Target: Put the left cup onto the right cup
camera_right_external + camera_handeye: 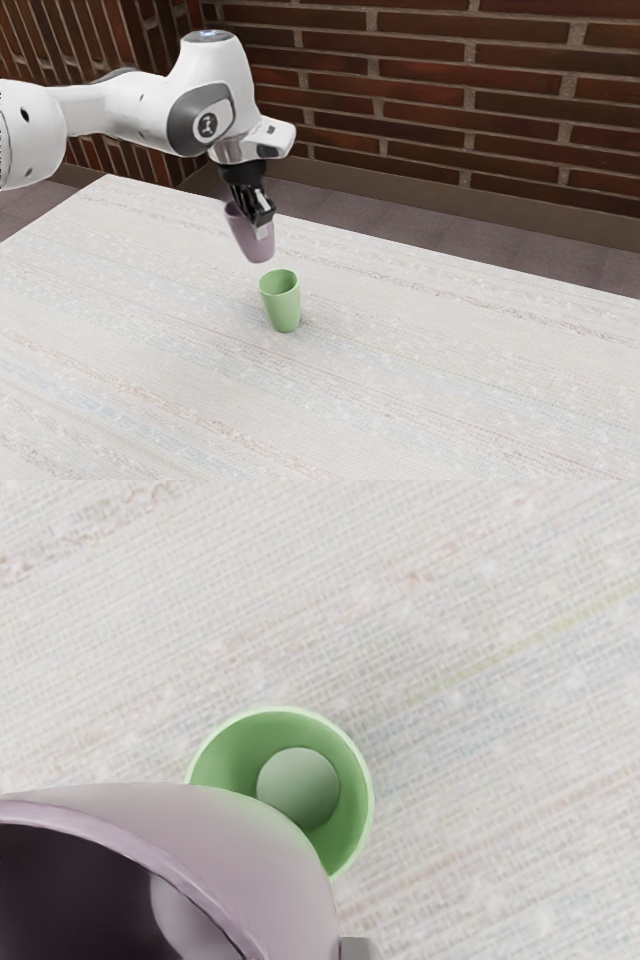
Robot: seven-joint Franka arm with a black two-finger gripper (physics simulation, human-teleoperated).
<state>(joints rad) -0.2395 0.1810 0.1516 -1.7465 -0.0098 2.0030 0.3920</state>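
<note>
A mauve cup (246, 238) hangs tilted in the air, held at its rim by my black gripper (258, 215), which is shut on it. Just below it and a little toward the exterior view's right, a green cup (281, 300) stands upright on the table. In the wrist view the mauve cup (170, 870) looms large and blurred under my hand and covers part of the green cup's (300, 780) rim; the green cup's open mouth and inner bottom face the camera.
The pale woven-textured table (450, 380) stretches wide around both cups. A brick wall (450, 90) runs behind the table's far edge, with a strip of grey floor between them.
</note>
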